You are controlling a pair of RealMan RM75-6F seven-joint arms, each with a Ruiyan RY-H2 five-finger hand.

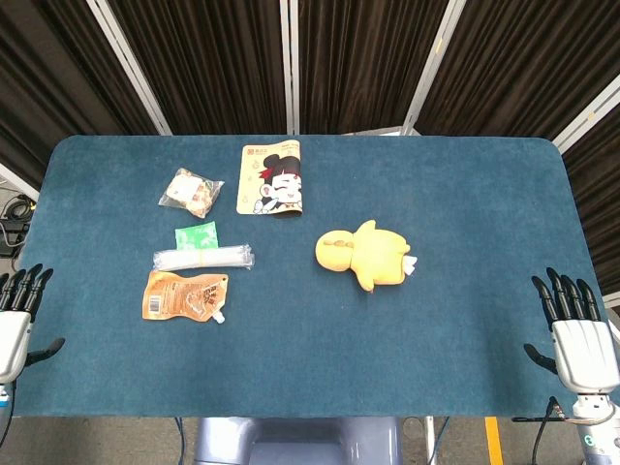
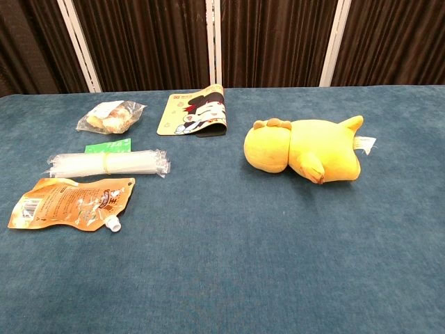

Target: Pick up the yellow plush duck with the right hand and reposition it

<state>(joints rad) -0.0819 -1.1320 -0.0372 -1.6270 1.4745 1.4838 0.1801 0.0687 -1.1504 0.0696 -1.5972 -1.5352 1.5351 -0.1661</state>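
Observation:
The yellow plush duck (image 1: 364,255) lies on its side near the middle of the blue table, head to the left; the chest view shows the duck (image 2: 306,149) with a white tag at its right end. My right hand (image 1: 578,334) hangs at the table's front right corner, fingers apart and holding nothing, well away from the duck. At the front left edge my left hand (image 1: 17,315) is likewise spread and empty. Neither hand appears in the chest view.
Left of the duck lie an orange spouted pouch (image 1: 186,295), a clear plastic bundle (image 1: 203,259) over a green packet (image 1: 197,235), a bagged snack (image 1: 191,191) and a cartoon-printed mat (image 1: 272,179). Dark curtains stand behind the table (image 1: 465,194).

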